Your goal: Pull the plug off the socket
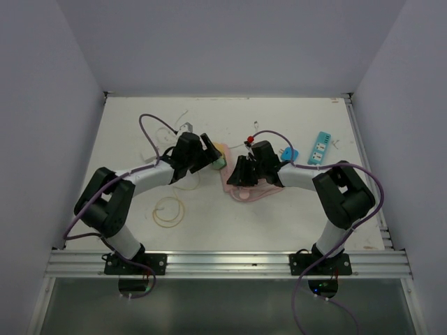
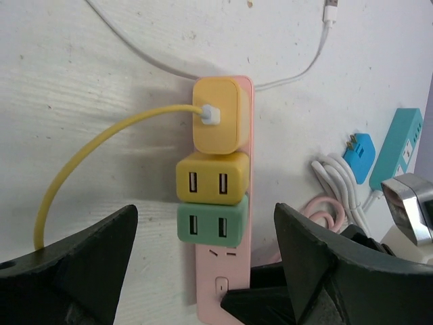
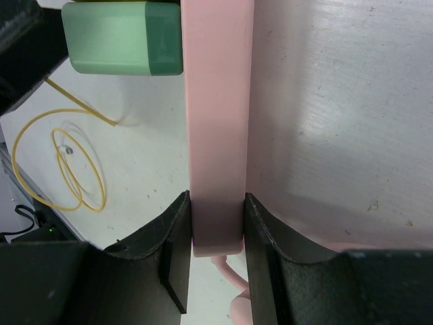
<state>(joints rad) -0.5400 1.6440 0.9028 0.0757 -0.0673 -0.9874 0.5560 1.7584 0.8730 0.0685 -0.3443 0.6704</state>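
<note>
A pink power strip (image 2: 237, 271) lies on the white table with three plugs in it. They are a yellow one (image 2: 216, 115) with a yellow cable, a yellow USB cube (image 2: 212, 178) and a green USB cube (image 2: 212, 225). My left gripper (image 2: 206, 271) is open, its fingers (image 2: 74, 271) wide on either side of the strip just short of the green cube (image 1: 220, 164). My right gripper (image 3: 218, 230) is shut on the strip's switch end (image 3: 216, 135) and grips its socket face and back. In the top view it (image 1: 241, 171) faces the left gripper (image 1: 211, 155).
A teal power strip (image 1: 320, 148) and a blue adapter (image 1: 290, 153) lie at the right; both show in the left wrist view, the strip (image 2: 399, 145) beside the adapter (image 2: 358, 156). A yellow cable coil (image 1: 170, 211) lies front left. The strip's pink cord (image 1: 251, 192) is bundled under the right arm. A white cable (image 2: 298, 68) runs behind.
</note>
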